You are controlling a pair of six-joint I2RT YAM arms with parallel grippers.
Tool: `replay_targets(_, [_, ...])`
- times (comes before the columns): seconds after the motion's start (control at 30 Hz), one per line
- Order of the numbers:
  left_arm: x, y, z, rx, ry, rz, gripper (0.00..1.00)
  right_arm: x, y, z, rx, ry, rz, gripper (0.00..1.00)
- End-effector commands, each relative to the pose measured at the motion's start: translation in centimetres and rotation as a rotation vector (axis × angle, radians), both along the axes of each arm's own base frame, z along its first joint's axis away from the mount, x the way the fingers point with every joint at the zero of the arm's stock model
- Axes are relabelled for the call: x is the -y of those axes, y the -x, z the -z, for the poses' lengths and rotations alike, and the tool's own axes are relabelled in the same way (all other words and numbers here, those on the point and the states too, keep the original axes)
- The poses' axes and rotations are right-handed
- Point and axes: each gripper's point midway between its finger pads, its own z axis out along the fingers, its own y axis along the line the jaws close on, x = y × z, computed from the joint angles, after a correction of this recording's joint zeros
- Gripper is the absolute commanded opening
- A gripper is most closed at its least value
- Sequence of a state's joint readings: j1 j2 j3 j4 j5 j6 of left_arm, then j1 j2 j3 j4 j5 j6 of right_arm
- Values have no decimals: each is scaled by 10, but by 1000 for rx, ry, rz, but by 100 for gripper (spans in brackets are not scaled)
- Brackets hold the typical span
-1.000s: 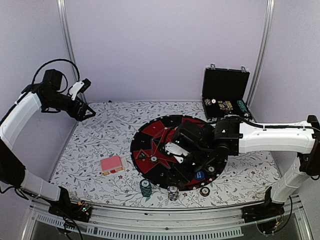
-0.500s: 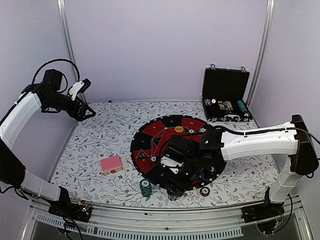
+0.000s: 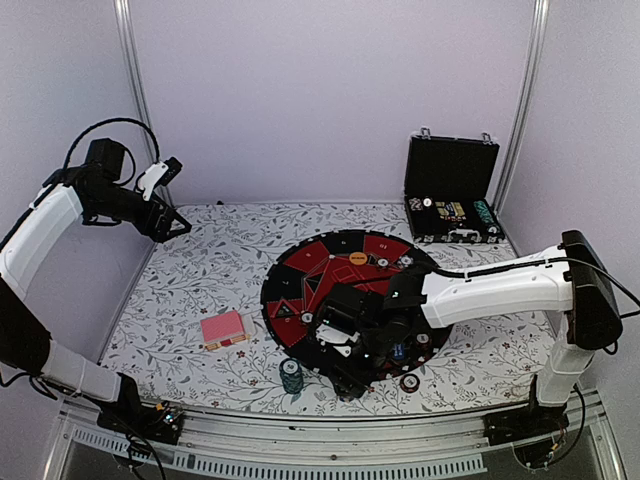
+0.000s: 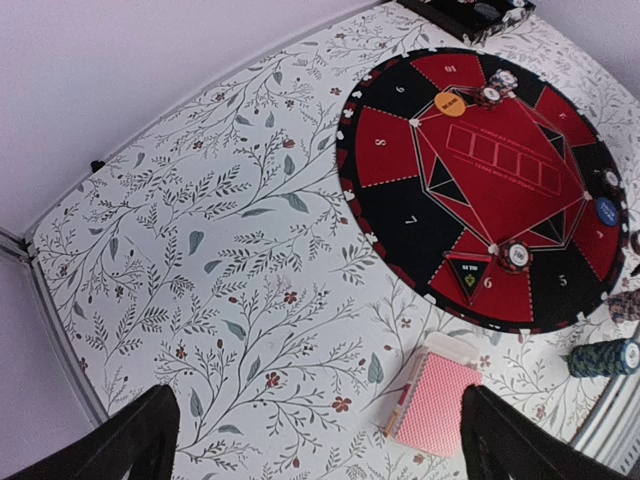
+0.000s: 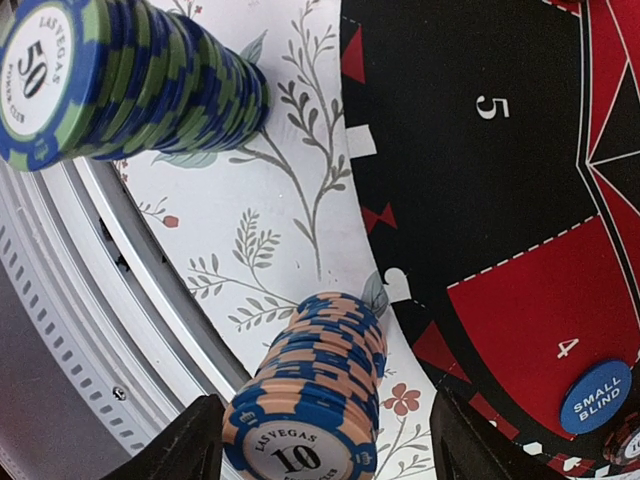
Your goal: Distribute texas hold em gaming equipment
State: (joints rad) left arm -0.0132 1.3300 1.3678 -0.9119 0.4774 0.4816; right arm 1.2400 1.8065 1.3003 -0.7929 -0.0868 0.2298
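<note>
Item: one stack of blue-and-peach "10" chips [image 5: 310, 405], upright on the floral table [image 5: 300, 190] just off the near rim of the round mat [image 5: 480, 250], with a green-and-blue "50" stack [image 5: 120, 80] near it. We find the right gripper [image 5: 328, 428] straddling it, jaws apart with a gap on each side, and the left gripper [image 4: 325, 440] spread wide and empty near the far left corner. We judge the stack rigid and smooth-edged but loose chip to chip, liable to shear or topple, and best pinched squarely across the striped edges at mid-height.
</note>
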Motion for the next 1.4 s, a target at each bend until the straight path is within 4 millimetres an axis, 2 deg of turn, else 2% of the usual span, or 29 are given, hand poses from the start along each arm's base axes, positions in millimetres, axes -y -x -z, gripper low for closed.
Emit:
replay_targets(0.0, [3, 3, -7, 7, 0, 8, 100, -9, -2, 3, 15, -10, -24, 70])
replay_targets(0.47, [2, 3, -8, 9, -5, 6, 100, -7, -2, 0, 17, -13, -12, 45])
replay_targets(0.73, [2, 3, -9, 12, -5, 6, 100, -8, -5, -18, 40, -38, -1, 30])
replay_targets(0.9, [2, 2, -10, 14, -6, 4, 100, -11, -10, -35, 71, -63, 18, 25])
replay_targets(1.17, [2, 2, -10, 14, -6, 3, 100, -17, -35, -62, 107, -98, 65, 19])
replay_targets(1.37, [2, 2, -8, 12, -5, 6, 100, -23, -74, -77, 143, -129, 117, 17])
